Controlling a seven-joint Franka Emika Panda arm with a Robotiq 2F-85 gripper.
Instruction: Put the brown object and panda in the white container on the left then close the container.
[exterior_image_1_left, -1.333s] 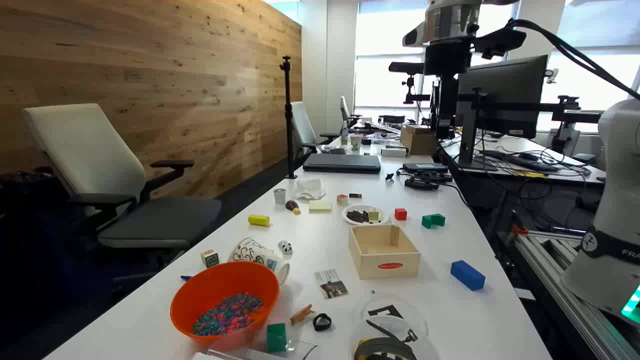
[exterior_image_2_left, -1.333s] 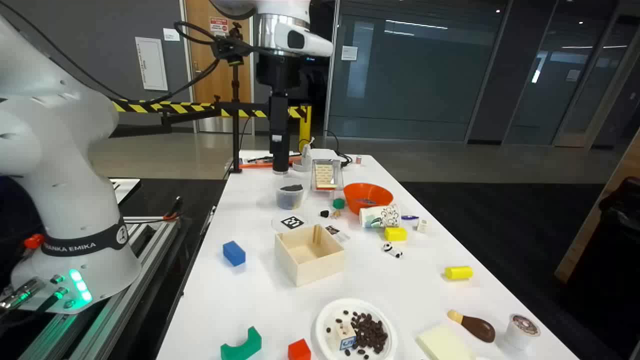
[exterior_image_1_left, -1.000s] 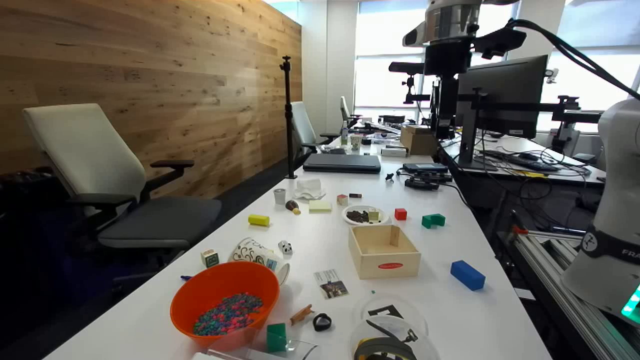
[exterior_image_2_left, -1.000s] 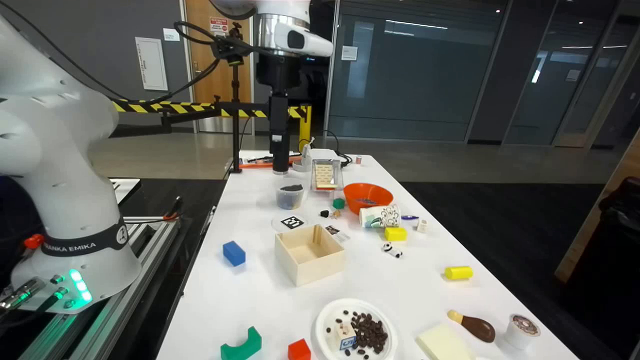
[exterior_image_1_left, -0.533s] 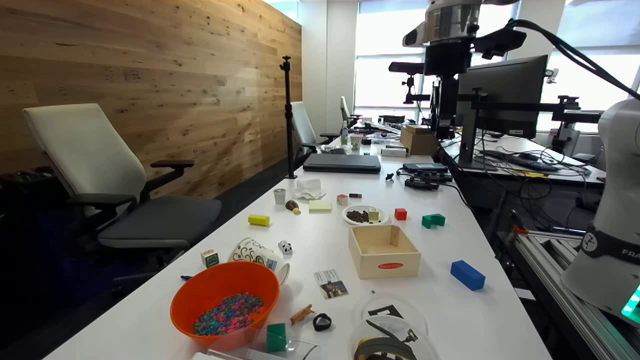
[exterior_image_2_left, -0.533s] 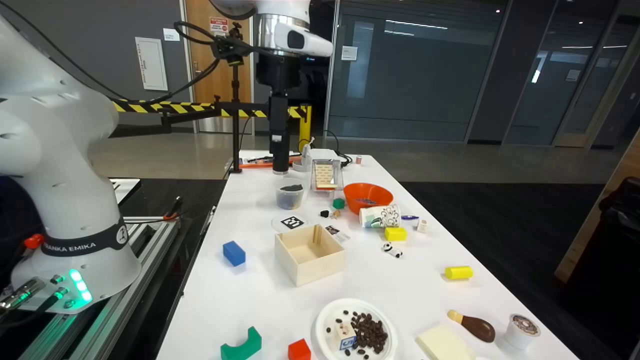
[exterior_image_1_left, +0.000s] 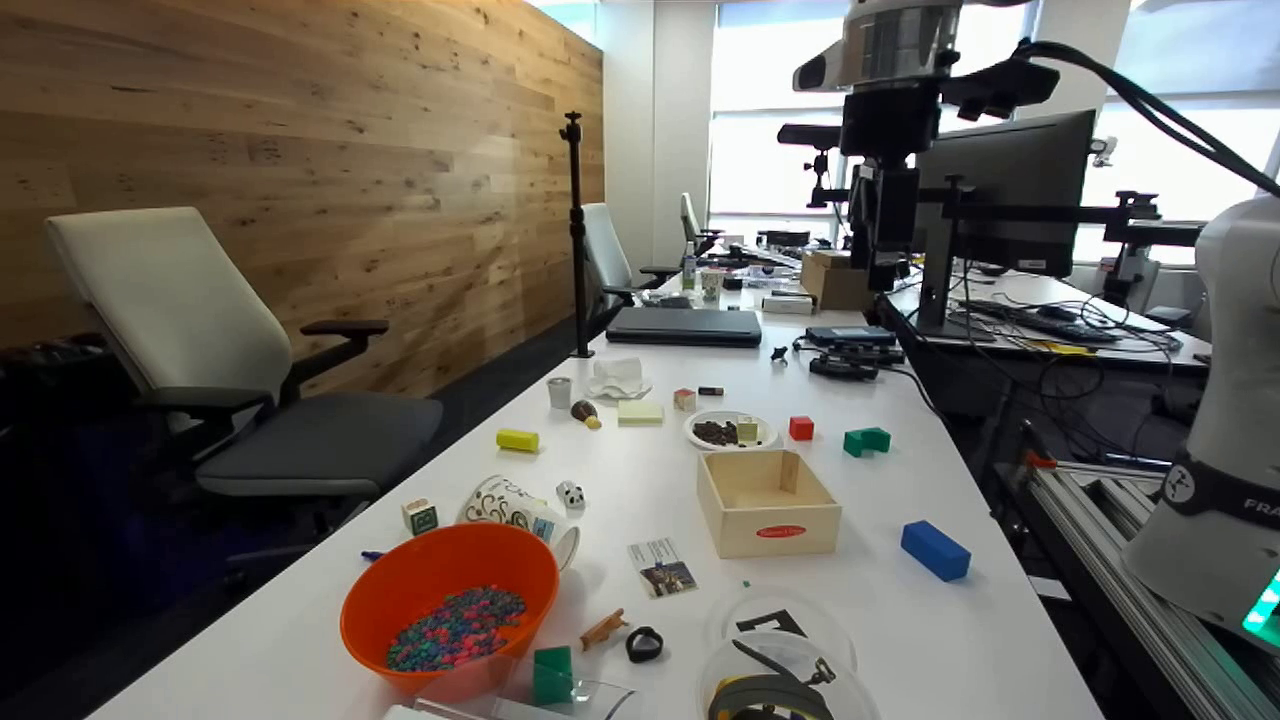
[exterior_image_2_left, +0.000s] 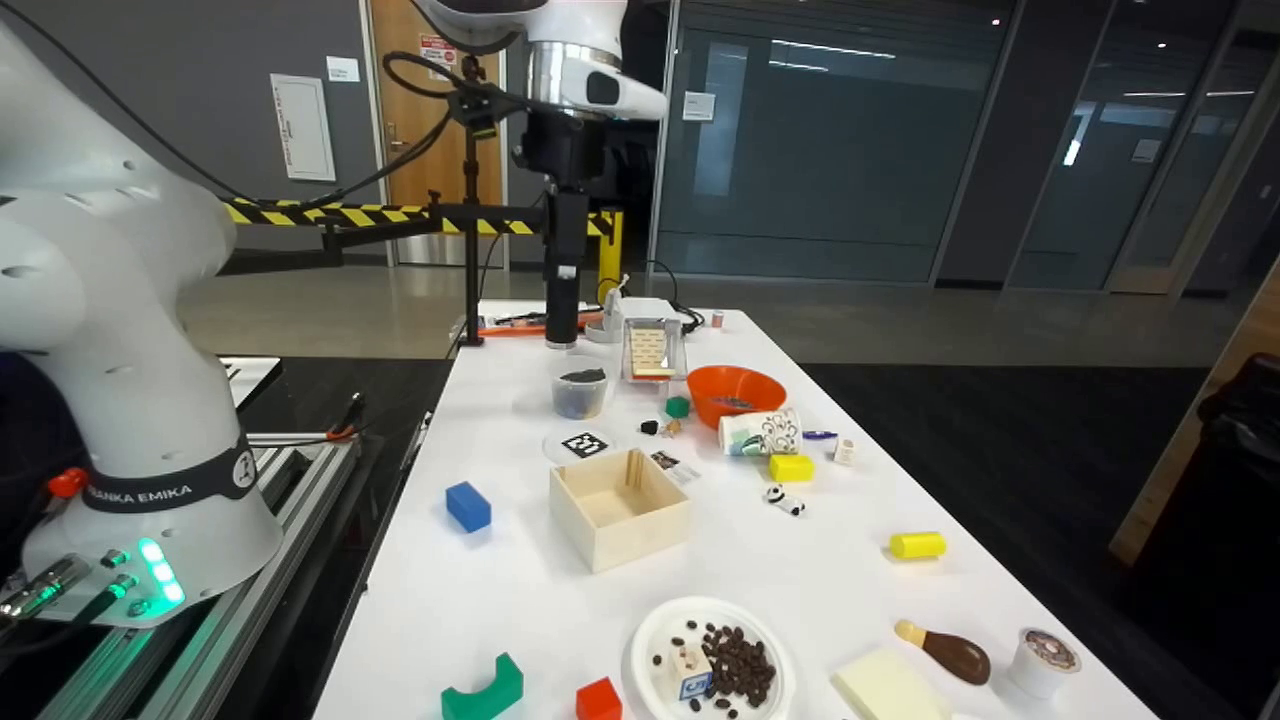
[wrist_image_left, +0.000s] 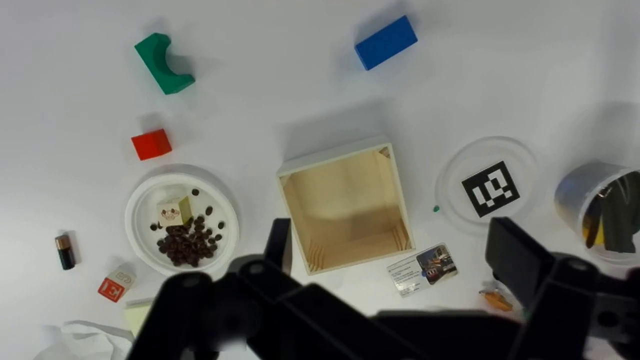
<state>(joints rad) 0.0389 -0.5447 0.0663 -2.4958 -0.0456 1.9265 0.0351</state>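
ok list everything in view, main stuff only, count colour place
Panda: 1, black and white, near cup
Brown object: 1, brown and tan, near coffee pod
Wooden box: 1, pale, on table
Plate: 1, white, beside box
Beans: many, brown, on plate
Alphabet blocks: 3, multicoloured, one on plate
Plain blocks: 6, red, blue, green, yellow, scattered
Bowl: 1, orange, beside cup
Cup: 1, white patterned, lying beside bowl
Card: 1, printed, beside box
Disc: 1, clear, between box and tub
Tub: 1, clear, beside disc
Gripper: 1, black, open, above table
Arm: 1, white, base beside table
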